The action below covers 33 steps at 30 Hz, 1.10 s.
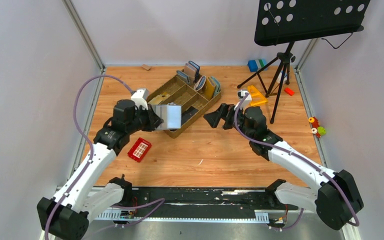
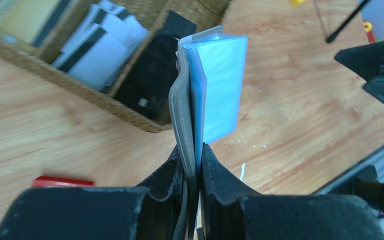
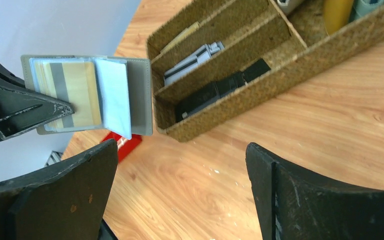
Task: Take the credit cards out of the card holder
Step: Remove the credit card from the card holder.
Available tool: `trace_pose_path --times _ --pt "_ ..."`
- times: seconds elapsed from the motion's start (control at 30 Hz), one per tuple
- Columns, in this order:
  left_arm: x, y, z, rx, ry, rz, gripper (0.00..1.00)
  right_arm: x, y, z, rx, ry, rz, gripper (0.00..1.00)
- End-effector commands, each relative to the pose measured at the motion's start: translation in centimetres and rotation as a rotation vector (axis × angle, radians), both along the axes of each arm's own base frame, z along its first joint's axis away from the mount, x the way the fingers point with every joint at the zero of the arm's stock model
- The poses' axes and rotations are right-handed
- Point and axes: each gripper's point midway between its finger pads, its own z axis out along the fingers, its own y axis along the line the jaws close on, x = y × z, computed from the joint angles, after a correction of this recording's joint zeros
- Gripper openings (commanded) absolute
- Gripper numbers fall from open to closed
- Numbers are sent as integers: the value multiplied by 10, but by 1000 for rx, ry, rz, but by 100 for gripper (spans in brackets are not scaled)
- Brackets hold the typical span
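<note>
My left gripper (image 1: 155, 120) is shut on the grey card holder (image 1: 169, 116) and holds it open above the table, next to the brown tray's near corner. In the left wrist view the fingertips (image 2: 194, 150) pinch its grey cover (image 2: 182, 115), with light blue sleeves (image 2: 220, 85) fanning out. In the right wrist view the open holder (image 3: 140, 95) shows a beige credit card (image 3: 80, 92) with a dark stripe inside a sleeve. My right gripper (image 1: 212, 119) is open and empty, facing the holder from the right with a gap between them; its jaws (image 3: 180, 155) stand wide apart.
The brown compartment tray (image 1: 202, 111) holds loose cards and a black item, with upright wallets (image 1: 200, 80) at its far end. A red object (image 1: 140, 149) lies on the table near my left arm. A music stand tripod (image 1: 280, 65) and small toys (image 1: 316, 127) stand at the right.
</note>
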Motion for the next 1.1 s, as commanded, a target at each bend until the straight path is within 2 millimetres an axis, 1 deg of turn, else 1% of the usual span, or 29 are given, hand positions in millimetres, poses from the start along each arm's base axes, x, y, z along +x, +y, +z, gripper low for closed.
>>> trace_pose_path --times 0.0,0.07,0.1,0.2,0.3,0.4,0.43,0.5,0.57,0.63,0.7,0.77,0.83,0.93,1.07 --pt "0 -33 2 -80 -40 -68 0 -19 -13 -27 -88 15 43 98" --pt "-8 -50 -6 -94 -45 -124 0 -24 -17 -32 -95 12 44 98" --pt "-13 -61 -7 -99 -57 -169 0 -26 -20 -34 -100 11 37 98" --pt "-32 -90 -20 -77 -62 -277 0 -31 -28 -42 -119 12 18 99" --pt "-42 -104 -34 -58 -59 -320 0 -36 -35 -48 -128 21 2 99" --pt "-49 -117 -48 -70 -54 -336 0 -45 -41 -59 -138 37 7 100" --pt "-53 -121 -55 -68 -42 -342 0 -49 -42 -65 -145 42 16 100" --pt "-60 -131 -69 -57 -18 -362 0 -57 -43 -68 -144 34 41 100" --pt "-65 -136 -84 -28 8 -364 0 -67 -43 -73 -144 54 70 100" --pt "-69 -141 -94 -20 22 -365 0 -75 -41 -75 -148 69 106 100" --pt "-73 -146 -105 -30 41 -368 0 -81 -42 -83 -153 103 121 100" --pt "-75 -150 -112 -30 46 -371 0 -88 -40 -90 -140 132 143 100" --pt "-79 -154 -120 -15 55 -376 0 -94 -36 -94 -115 150 170 99" --pt "-82 -157 -130 -4 71 -365 0 -99 -35 -103 -92 193 177 97" --pt "-83 -157 -142 -24 120 -326 0 -107 -27 -111 -69 245 220 90"
